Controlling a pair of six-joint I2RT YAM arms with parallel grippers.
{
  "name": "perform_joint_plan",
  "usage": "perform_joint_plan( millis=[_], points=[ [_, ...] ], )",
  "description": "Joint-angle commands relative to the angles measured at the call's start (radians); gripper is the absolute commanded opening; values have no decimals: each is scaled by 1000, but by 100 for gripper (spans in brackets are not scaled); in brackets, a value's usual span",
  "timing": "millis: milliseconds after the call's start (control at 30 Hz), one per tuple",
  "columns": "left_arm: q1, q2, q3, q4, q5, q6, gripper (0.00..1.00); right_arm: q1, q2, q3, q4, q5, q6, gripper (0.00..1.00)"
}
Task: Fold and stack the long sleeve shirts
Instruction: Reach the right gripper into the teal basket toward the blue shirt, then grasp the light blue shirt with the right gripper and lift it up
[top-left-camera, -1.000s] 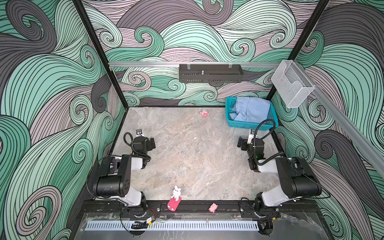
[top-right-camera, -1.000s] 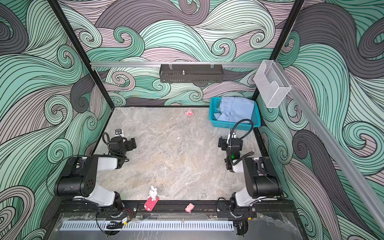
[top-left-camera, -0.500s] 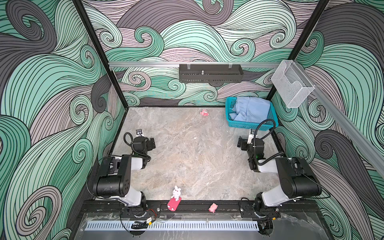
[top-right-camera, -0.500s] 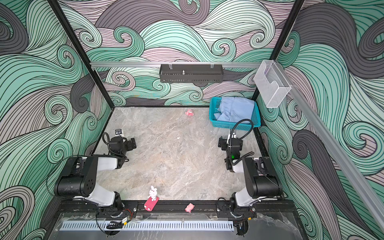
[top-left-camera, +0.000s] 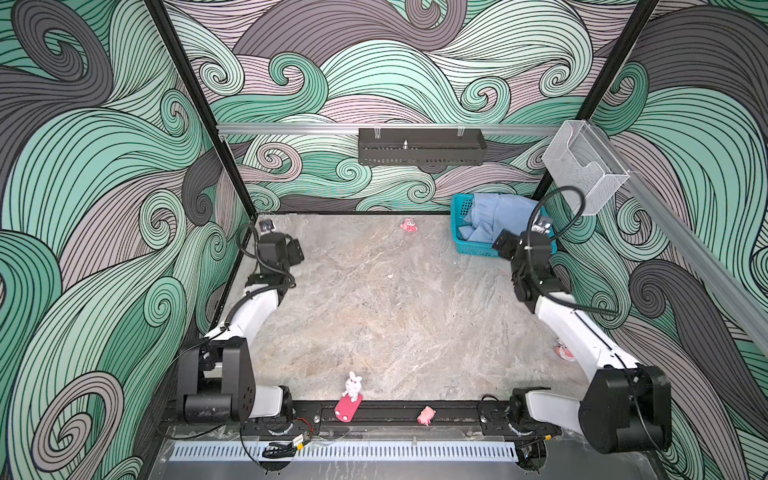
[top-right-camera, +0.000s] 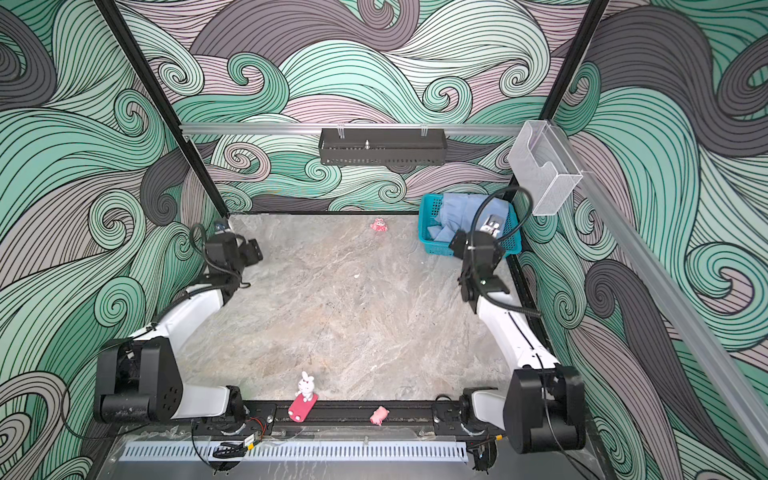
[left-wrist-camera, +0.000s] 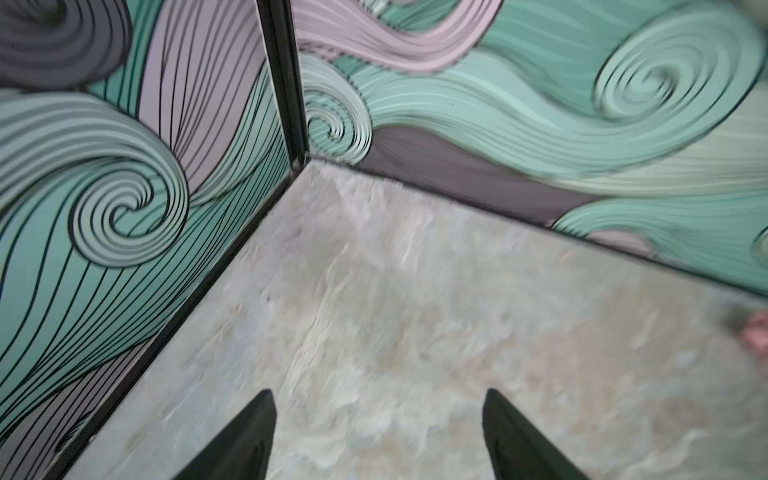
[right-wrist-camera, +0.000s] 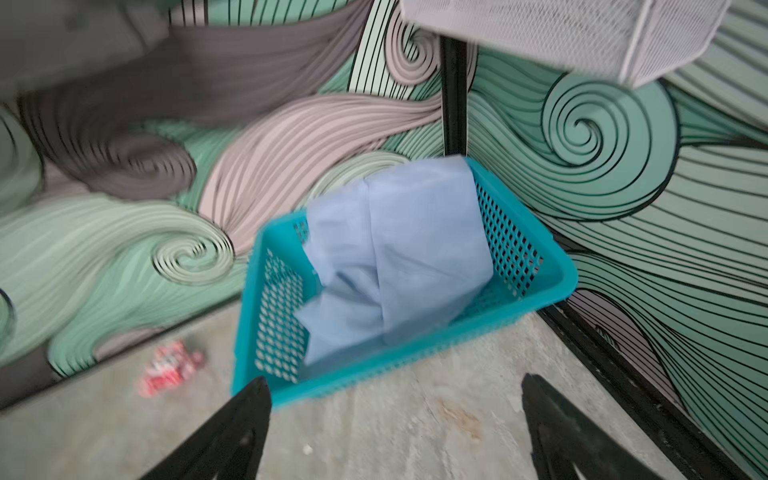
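Lying crumpled in a teal basket (top-left-camera: 473, 249) at 1 o'clock on the surface (top-left-camera: 395, 316), the light blue shirt (top-left-camera: 500, 214) fills most of it and rises above the far rim, as both top views show. The right fingers (right-wrist-camera: 232, 428) are spread wide and grip nothing. They hover just on the 6 o'clock side of the basket and point toward it. The left fingers (left-wrist-camera: 245, 436) are also spread and hold nothing, above bare surface at 10 o'clock near the wall corner. A small pink toy (top-left-camera: 409, 225) sits at 12 o'clock. A white bunny (top-left-camera: 352, 384) stands at 6 o'clock.
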Motion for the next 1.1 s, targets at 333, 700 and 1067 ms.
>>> perform_joint_plan(
  millis=[333, 700, 1067],
  points=[
    [-151, 217, 387, -555, 217, -137, 91, -120, 658, 761, -786, -254, 170, 99],
    [-155, 268, 403, -528, 287, -172, 93, -76, 1015, 1169, -923, -306, 78, 100],
    [-157, 271, 409, -538, 278, -173, 95, -31, 1352, 1641, -1105, -181, 80, 100]
  ],
)
